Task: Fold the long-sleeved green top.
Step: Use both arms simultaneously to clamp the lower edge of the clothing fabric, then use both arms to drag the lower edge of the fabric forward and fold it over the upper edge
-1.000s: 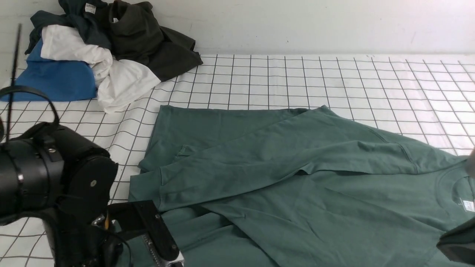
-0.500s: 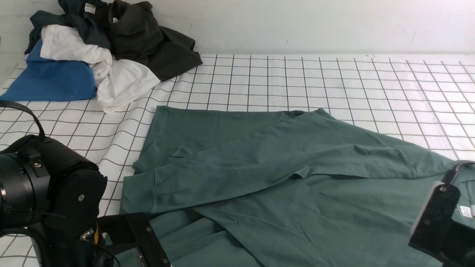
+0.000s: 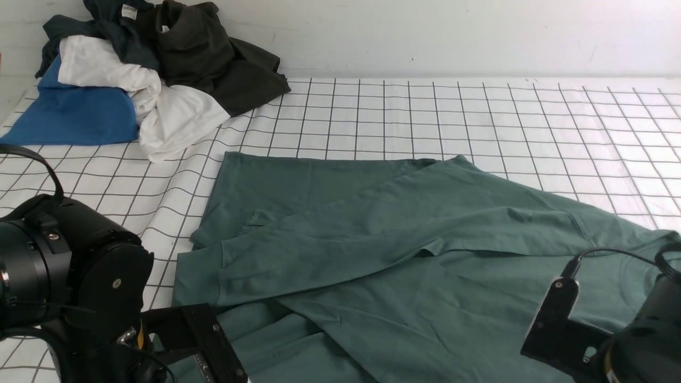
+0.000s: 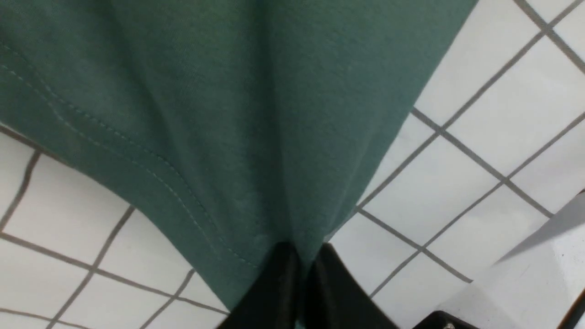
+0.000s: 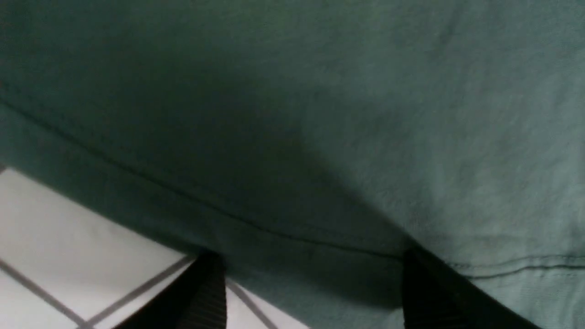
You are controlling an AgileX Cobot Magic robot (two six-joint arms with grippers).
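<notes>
Two tools work at the near edge of the counter [image 3: 372, 122], where the green top [image 3: 479, 298] lies spread, sleeves laid across its body. The left tool [image 4: 301, 269] is clenched on gathered cloth at the hem; the right tool [image 5: 313, 278] is spread wide astride the stitched hem, gripping nothing. If it closes too shallowly, it could miss the edge or pinch only one layer, so a lift would skew the hem. A one-sided pull might also drag the loose sleeves out of place. No container is visible.
</notes>
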